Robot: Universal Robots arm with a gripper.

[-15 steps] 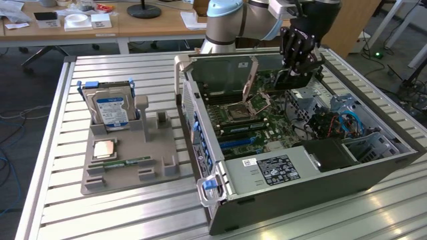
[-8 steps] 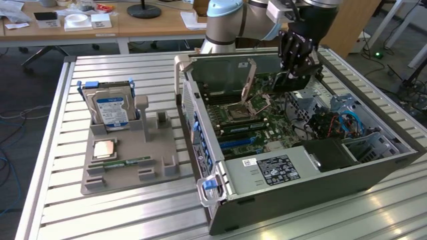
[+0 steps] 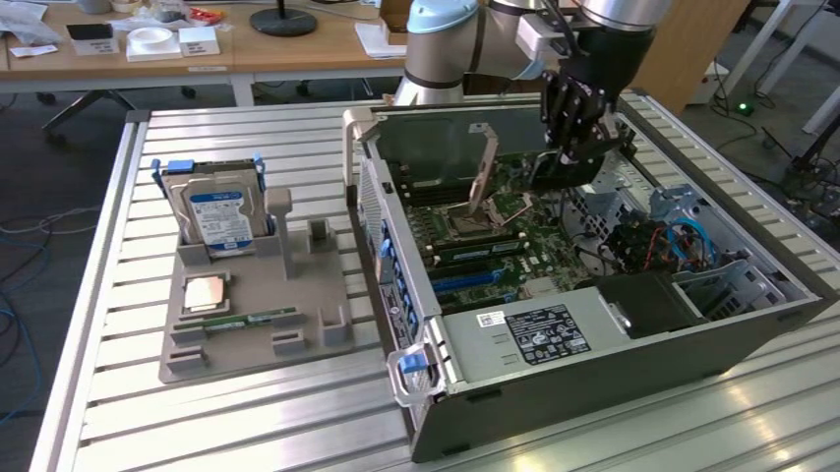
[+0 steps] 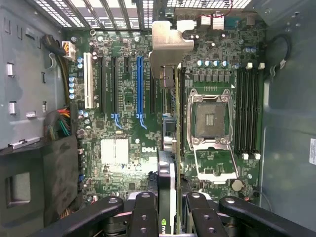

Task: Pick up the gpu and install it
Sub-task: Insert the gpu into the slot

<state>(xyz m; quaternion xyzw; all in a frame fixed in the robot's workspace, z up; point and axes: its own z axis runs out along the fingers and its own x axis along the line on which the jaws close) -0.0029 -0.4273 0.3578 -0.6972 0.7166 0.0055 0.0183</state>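
Nearest on the slatted metal table (image 3: 105, 393), toward its edge on the exterior view's left: grey fixture tray (image 3: 250, 339) holding a RAM stick (image 3: 243, 320), a CPU chip (image 3: 204, 293) and an upright hard drive (image 3: 216, 211). Just beside the tray, the open computer case (image 3: 591, 369), with the power supply (image 3: 538, 334) at its near end and the motherboard (image 3: 493, 246) behind it. Over the board, the gripper (image 3: 565, 162) has its jaws clamped on the gpu (image 3: 541, 179). In the wrist view, fingers (image 4: 147, 210) sit either side of the gpu (image 4: 166, 173), which is edge-on between the blue slot (image 4: 139, 84) and the CPU socket (image 4: 210, 118), with the silver bracket (image 4: 170, 44) at the case's rear wall. Can't tell if the card touches a slot. Far back: wooden desk (image 3: 263, 49).
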